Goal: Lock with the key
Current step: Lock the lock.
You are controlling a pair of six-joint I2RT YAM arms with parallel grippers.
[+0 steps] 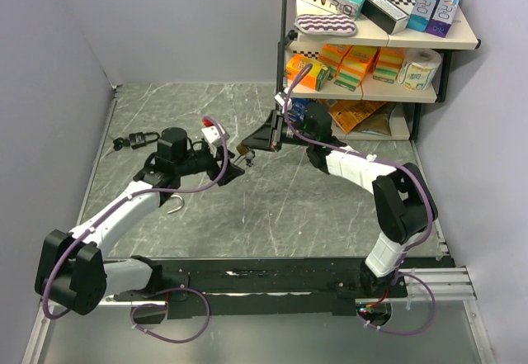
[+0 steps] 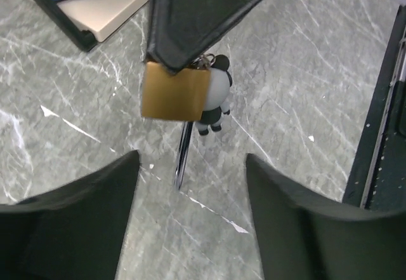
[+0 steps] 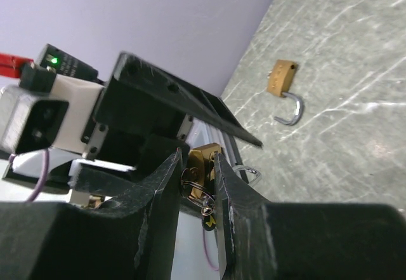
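Left wrist: padlock (image 2: 174, 93) hangs (shackle (image 2: 183, 156) downward).

Worktop (image 1: 272, 207) in grey, white-veined stone pattern, enclosed by plain pale grey walls (image 1: 181, 17) at its left, far and right edges. At the far right corner: black-framed shelf unit (image 1: 466, 32), three beige shelves bearing cartons (image 1: 359, 63) and a paper roll (image 1: 419, 68).

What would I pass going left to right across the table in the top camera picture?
First a small black object → open padlock → right arm's fingers pinching a brass padlock → shelf full of boxes.
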